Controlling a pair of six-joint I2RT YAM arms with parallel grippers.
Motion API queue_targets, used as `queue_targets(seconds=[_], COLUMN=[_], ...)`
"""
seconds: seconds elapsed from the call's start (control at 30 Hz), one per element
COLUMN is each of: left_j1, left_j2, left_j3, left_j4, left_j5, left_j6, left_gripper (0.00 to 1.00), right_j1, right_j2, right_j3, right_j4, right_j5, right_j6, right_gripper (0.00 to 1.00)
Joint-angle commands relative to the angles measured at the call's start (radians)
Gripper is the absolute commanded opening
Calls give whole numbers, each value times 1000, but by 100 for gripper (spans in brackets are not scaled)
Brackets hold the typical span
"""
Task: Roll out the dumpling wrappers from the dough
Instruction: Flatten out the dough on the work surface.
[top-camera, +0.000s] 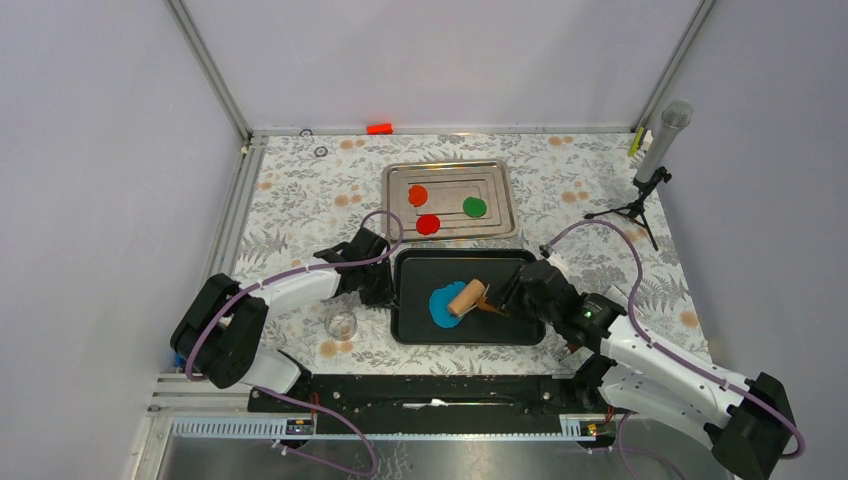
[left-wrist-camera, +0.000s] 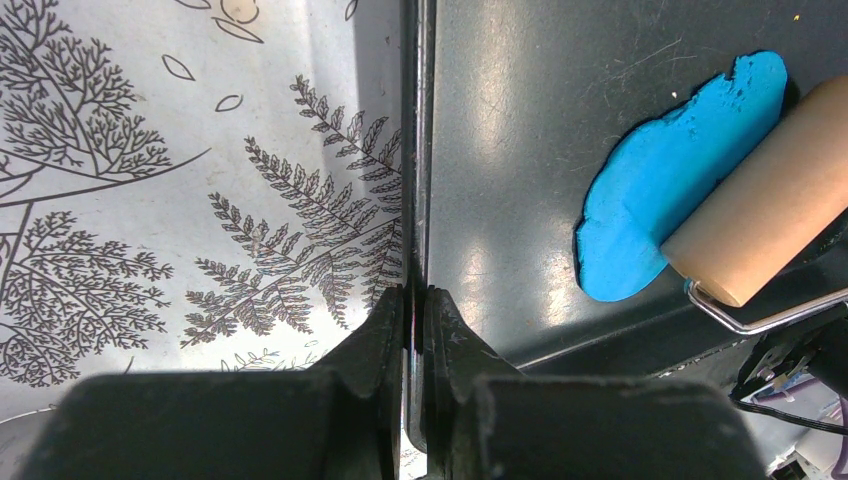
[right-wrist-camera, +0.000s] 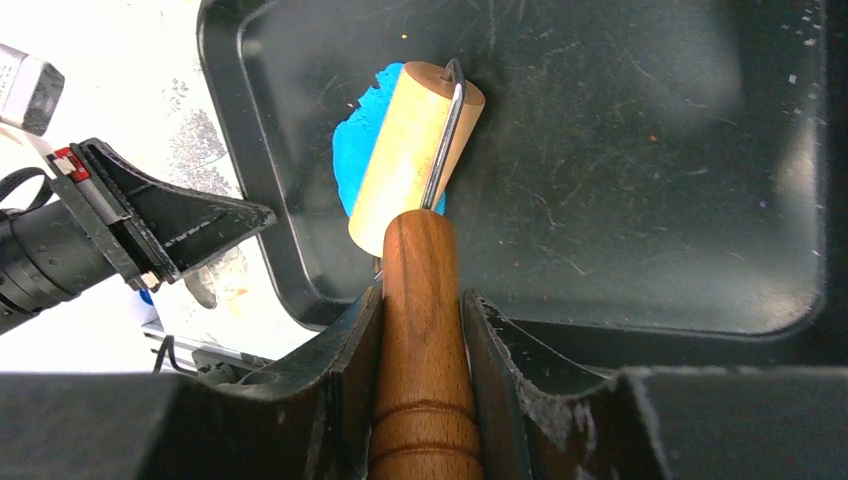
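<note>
While the blue dough (top-camera: 441, 306) lies as a thin, uneven sheet in the left half of the black tray (top-camera: 420, 272), the pale wooden roller (top-camera: 467, 296) rests across its right edge. The flattening step is therefore in hand and looks partly done, since the sheet is spread but ragged in outline. The right hand (right-wrist-camera: 424, 300) is clamped around the roller's dark handle, reaching in from the tray's right side. The left hand (left-wrist-camera: 415, 300) is pinched almost closed on the tray's left rim, apparently to steady it. Just beyond the black tray's far edge sits a silver tray (top-camera: 500, 172) carrying 3 finished wrappers (top-camera: 428, 224): 1 red, 1 orange, 1 green. Both trays rest on the floral surface (top-camera: 300, 200). The next move likely calls for driving the roller leftward over the sheet with even downward pressure, while the left hand braces the tray against sliding. A tilted roller could gouge the soft dough.
</note>
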Motion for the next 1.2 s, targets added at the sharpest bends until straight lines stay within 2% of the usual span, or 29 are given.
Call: queue_targets(seconds=[0.0,0.13,0.23,0.37,0.5,0.57,0.7,0.8,0.93,1.17], left_j1=[-1,1,1,2,2,3,4,4,5,7], left_j2=[-33,-45,-49,-54,-55,-53,-55,-57,-67,-72], left_j3=[16,9,10,10,13,15,11,9,9,4], left_j4=[22,21,14,11,13,9,17,19,2,9], left_j5=[16,14,13,8,17,12,15,21,3,11], left_j6=[3,-5,0,2,3,9,0,-1,6,4], left_gripper=[0,0,0,0,0,0,0,0,0,0], right_j1=[0,-1,-3,-3,-3,-3,-3,-3,-3,-4], right_j2=[151,255,267,177,49,20,65,170,290,201], right_j3=[-73,-31,-29,-46,-38,-28,-22,-30,-22,-43], right_j4=[-166,-113,-105,-197,-357,-384,-322,-212,-159,-183], right_j5=[69,125,127,108,158,164,170,160,148,177], right_j6=[-53,-66,-71,-60,-54,-41,-37,-53,-64,-68], right_gripper=[0,0,0,0,0,0,0,0,0,0])
